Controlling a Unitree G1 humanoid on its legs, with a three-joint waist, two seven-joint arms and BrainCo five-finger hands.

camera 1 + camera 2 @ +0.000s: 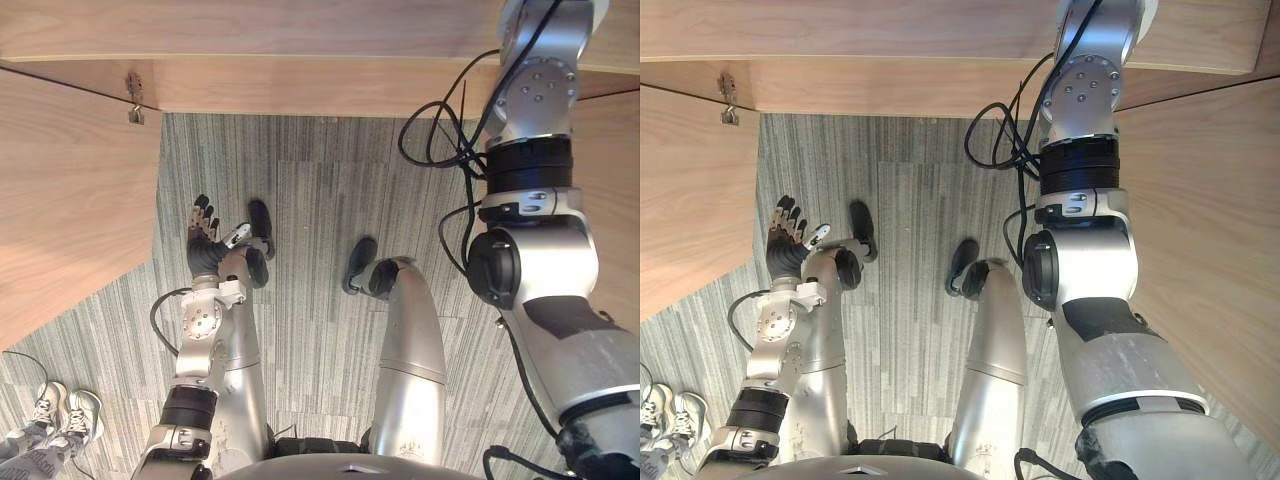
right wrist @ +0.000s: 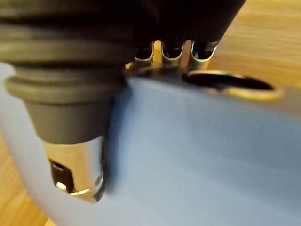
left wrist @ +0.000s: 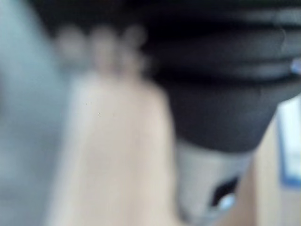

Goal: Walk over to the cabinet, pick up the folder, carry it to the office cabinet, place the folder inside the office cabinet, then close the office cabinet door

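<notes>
Wooden cabinet (image 1: 300,85) edges hem my right arm, with open carpet (image 1: 310,200) below. Right robot hand (image 2: 75,165) pinches the blue folder (image 2: 197,150); left robot hand (image 1: 205,240) hangs spread.

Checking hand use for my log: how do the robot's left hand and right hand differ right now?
The left hand hangs low over the carpet; the right hand is raised at the wooden cabinet. The left hand's fingers are straight and hold nothing; the right hand's fingers hook over the blue folder at its edge, thumb on its face. Both wear dark ribbed covers.
</notes>
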